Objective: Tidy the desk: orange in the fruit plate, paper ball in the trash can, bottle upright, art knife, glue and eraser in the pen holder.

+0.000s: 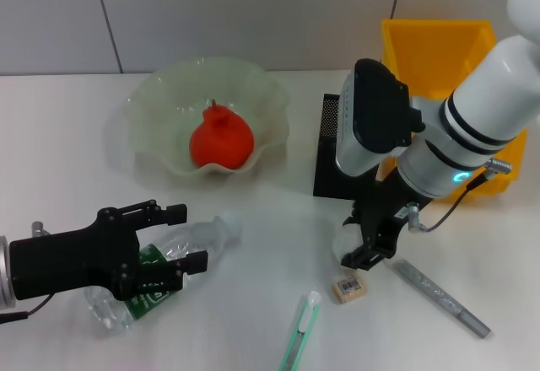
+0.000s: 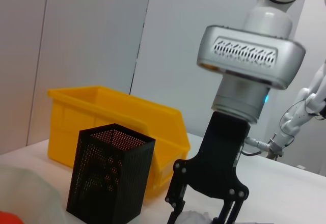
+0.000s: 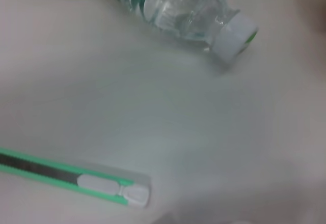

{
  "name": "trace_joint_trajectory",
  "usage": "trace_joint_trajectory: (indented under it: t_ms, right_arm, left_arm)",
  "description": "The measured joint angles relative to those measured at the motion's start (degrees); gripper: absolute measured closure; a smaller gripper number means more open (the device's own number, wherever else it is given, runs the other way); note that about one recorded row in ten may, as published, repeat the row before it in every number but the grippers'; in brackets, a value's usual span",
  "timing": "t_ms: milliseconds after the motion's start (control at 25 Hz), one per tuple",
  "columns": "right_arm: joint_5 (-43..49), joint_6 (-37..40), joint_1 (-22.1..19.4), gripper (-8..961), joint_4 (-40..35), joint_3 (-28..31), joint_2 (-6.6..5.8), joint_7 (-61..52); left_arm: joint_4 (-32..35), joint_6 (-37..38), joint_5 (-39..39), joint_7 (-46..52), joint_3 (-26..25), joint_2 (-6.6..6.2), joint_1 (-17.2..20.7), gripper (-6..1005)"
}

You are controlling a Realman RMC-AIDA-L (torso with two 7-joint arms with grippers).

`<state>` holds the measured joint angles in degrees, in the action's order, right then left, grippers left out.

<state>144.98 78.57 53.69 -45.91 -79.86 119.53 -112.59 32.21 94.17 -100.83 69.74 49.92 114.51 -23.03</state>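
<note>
Reaching down over the desk point(image 1: 270, 219), the right pincer point(image 1: 361, 251) hangs with its jaws spread around a small white paper ball point(image 2: 196, 218) that lies on the surface between them; whether the fingers touch it cannot be told. Just beside that pincer lies the tan eraser point(image 1: 348, 287), and next to it the silver-grey glue point(image 1: 440, 297) stick, lying flat. The green and white art knife point(image 1: 300, 330) lies near the front edge. Behind the right arm stands the black mesh pen holder point(image 1: 336, 147), with the yellow trash can point(image 1: 422, 46) beyond it. The left pincer point(image 1: 181, 238) is low on the other side, released, its fingers above the bottle point(image 1: 202, 240), which lies on its side with the cap pointing toward the middle. The orange point(image 1: 221, 140) sits in the pale green fruit plate point(image 1: 160, 105)
</note>
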Motion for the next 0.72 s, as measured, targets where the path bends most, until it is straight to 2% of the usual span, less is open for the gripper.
trace_joint_trajectory:
  t_ms: [200,360,560,720]
  right_arm:
    - [-3.0,5.2,-0.6,412,-5.6,2.8,-0.23,-1.1]
    - [-3.2,10.3,-1.7,400,-13.0,9.4,-0.33,-2.8]
    - [-3.5,14.9,-2.4,385,-21.1,21.1,-0.44,-5.5]
    - [-2.4,14.3,-2.4,373,-23.1,27.6,-1.44,-9.6]
  left_arm:
    - [0.1,-0.2,0.0,0.0,-0.1,-0.06,0.0,227]
    - [-0.1,-0.4,0.0,0.0,-0.5,-0.08,-0.1,229]
    - [0.0,-0.5,0.0,0.0,-0.6,-0.09,-0.2,231]
    - [-0.1,-1.1,0.0,0.4,-0.7,-0.05,-0.2,233]
